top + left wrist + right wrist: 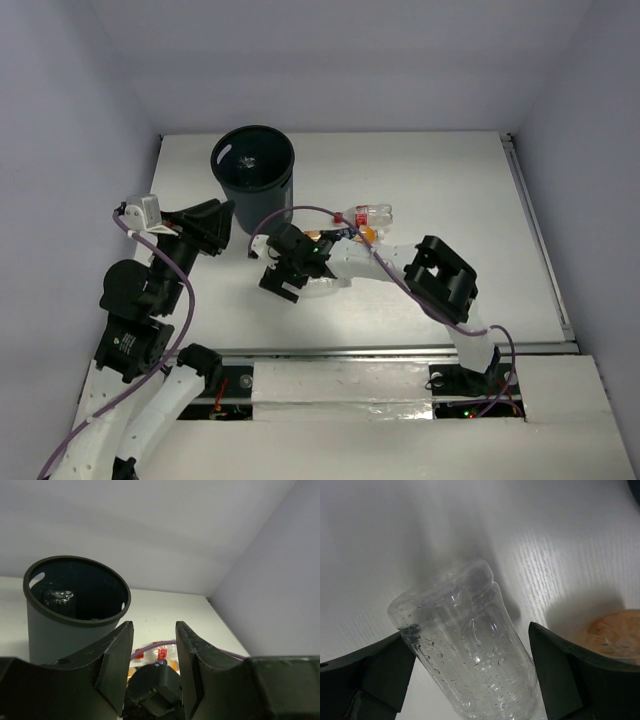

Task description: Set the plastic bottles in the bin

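A clear, ridged plastic bottle (470, 665), dotted with drops, is seen on the white worktop (570, 540) between the wide-spread fingers of the right hand (470, 635). Whether it is squeezed cannot be told. The left hand (154, 630) is held open and empty near the round black bin (55, 635), where another bottle (59, 600) is seen.

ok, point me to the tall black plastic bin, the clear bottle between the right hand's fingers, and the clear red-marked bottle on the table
Tall round black plastic bin (264, 198): top view, outer wall.
Clear ribbed plastic bottle (470, 650): right wrist view, mid-body.
Clear red-marked plastic bottle (376, 212): top view, body.
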`<state>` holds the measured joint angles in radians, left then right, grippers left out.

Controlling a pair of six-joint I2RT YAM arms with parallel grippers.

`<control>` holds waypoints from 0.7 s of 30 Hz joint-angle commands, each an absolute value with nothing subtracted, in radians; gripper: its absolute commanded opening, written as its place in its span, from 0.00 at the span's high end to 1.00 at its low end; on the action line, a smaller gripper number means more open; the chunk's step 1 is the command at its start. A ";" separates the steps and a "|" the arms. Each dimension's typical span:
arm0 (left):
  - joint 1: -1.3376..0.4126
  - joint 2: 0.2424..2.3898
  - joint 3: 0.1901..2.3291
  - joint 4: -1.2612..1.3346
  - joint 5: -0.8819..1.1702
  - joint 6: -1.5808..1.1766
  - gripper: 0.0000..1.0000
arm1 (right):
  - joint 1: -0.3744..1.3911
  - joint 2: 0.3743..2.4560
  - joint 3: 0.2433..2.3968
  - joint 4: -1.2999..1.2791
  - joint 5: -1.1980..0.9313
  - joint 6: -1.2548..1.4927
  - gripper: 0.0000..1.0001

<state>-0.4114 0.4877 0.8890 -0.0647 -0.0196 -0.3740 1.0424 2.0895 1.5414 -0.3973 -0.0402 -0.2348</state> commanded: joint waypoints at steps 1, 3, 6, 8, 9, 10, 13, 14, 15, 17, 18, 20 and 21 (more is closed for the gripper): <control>-0.410 0.460 0.881 -0.031 -0.052 -0.338 0.64 | 1.100 2.062 1.555 -0.384 -0.038 -0.210 0.08; -0.410 0.459 0.884 -0.034 -0.057 -0.330 0.64 | 1.110 2.056 1.559 -0.383 -0.034 -0.198 0.18; -0.410 0.456 0.879 -0.035 -0.060 -0.319 0.63 | 1.120 2.040 1.563 -0.380 -0.025 -0.181 0.32; -0.410 0.454 0.871 -0.035 -0.066 -0.319 0.63 | 1.120 2.008 1.562 -0.362 -0.026 -0.170 0.42; -0.410 0.448 0.870 -0.035 -0.071 -0.318 0.63 | 1.120 1.991 1.552 -0.356 -0.026 -0.160 0.43; -0.410 0.445 0.867 -0.035 -0.074 -0.316 0.63 | 1.120 1.968 1.548 -0.338 -0.028 -0.152 0.43; -0.410 0.425 0.854 -0.031 -0.092 -0.311 0.63 | 1.120 1.841 1.531 -0.279 -0.029 -0.137 0.43; -0.410 0.420 0.853 -0.031 -0.098 -0.313 0.63 | 1.120 1.772 1.534 -0.266 -0.022 -0.137 0.43; -0.410 0.414 0.851 -0.031 -0.106 -0.313 0.63 | 1.120 1.738 1.552 -0.253 -0.011 -0.138 0.44; -0.410 0.400 0.850 -0.032 -0.124 -0.310 0.63 | 1.111 1.689 1.591 -0.230 -0.009 -0.140 0.44; -0.410 0.393 0.848 -0.032 -0.130 -0.308 0.63 | 1.111 1.651 1.612 -0.221 -0.009 -0.140 0.44; -0.410 0.379 0.842 -0.037 -0.150 -0.305 0.62 | 1.074 1.622 1.673 -0.171 -0.003 -0.137 0.44; -0.410 0.362 0.838 -0.035 -0.164 -0.307 0.62 | 1.059 1.605 1.692 -0.144 -0.003 -0.130 0.44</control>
